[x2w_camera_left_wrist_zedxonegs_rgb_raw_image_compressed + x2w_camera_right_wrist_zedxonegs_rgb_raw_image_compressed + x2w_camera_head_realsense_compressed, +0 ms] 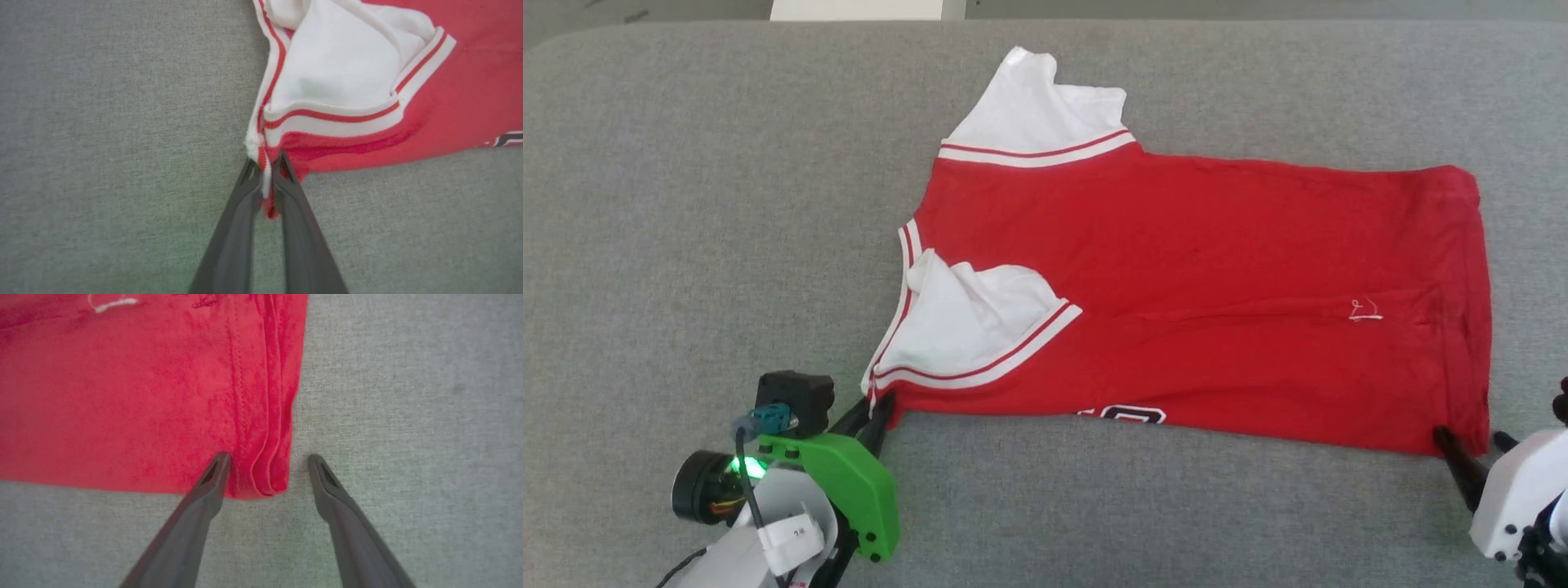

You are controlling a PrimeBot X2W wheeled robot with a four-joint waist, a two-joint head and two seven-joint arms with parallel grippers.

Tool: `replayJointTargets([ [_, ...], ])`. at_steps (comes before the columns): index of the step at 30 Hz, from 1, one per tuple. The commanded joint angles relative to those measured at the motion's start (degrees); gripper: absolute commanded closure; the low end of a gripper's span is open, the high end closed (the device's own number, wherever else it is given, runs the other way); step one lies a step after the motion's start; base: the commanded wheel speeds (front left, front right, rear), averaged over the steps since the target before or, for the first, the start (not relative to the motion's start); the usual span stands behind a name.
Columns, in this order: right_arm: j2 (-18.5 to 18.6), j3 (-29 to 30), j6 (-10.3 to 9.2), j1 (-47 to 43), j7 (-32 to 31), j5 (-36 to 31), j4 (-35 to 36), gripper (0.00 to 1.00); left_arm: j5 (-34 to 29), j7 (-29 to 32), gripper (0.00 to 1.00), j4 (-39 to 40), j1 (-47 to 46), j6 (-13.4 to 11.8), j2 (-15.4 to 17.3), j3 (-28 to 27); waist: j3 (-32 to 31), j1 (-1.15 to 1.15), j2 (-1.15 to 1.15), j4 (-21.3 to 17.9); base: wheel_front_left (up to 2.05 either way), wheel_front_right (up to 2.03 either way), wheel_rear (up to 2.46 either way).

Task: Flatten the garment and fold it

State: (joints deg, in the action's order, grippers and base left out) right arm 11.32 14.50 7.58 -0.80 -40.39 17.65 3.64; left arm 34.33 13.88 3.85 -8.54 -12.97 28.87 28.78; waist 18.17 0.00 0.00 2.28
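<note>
Left gripper [266,171]: fingers pinched shut on the striped-trim corner of the red jersey [1192,269], at the near edge, collar end. Right gripper [267,459]: fingers spread apart, straddling the hem corner, one tip over red cloth, the other over the grey fabric surface [686,204]. The jersey lies sideways mid-surface. One white sleeve [980,318] is folded onto the body; the far sleeve [1037,106] points away. Number print [1123,415] peeks out at the near edge.
</note>
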Motion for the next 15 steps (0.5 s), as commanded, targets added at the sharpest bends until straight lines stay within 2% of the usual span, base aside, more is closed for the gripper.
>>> replayJointTargets([
  [1, -0.65, 0.02, -0.09, 1.26, -1.12, 0.16, -0.54, 1.0, -0.22, 0.04, 1.0, -0.06, -1.1, -0.38, -0.17, 0.05, 0.78, 0.0, 0.0, 0.43, 0.0, 0.0, 0.0],
  [7, -0.89, 0.43, -0.09, 2.78, -0.45, -0.18, 1.08, 1.0, 0.55, -0.76, 1.0, -0.75, -1.61, -0.35, -1.07, -0.27, -0.45, 0.0, 0.0, -0.1, 0.0, 0.0, 0.0],
  [15, 0.21, 3.23, -0.09, 3.02, -1.36, 0.79, 6.51, 1.0, 6.0, 0.89, 1.0, 4.12, 3.49, -1.56, 0.69, -3.97, -5.02, 0.0, 0.0, -1.01, 0.0, 0.0, 0.0],
])
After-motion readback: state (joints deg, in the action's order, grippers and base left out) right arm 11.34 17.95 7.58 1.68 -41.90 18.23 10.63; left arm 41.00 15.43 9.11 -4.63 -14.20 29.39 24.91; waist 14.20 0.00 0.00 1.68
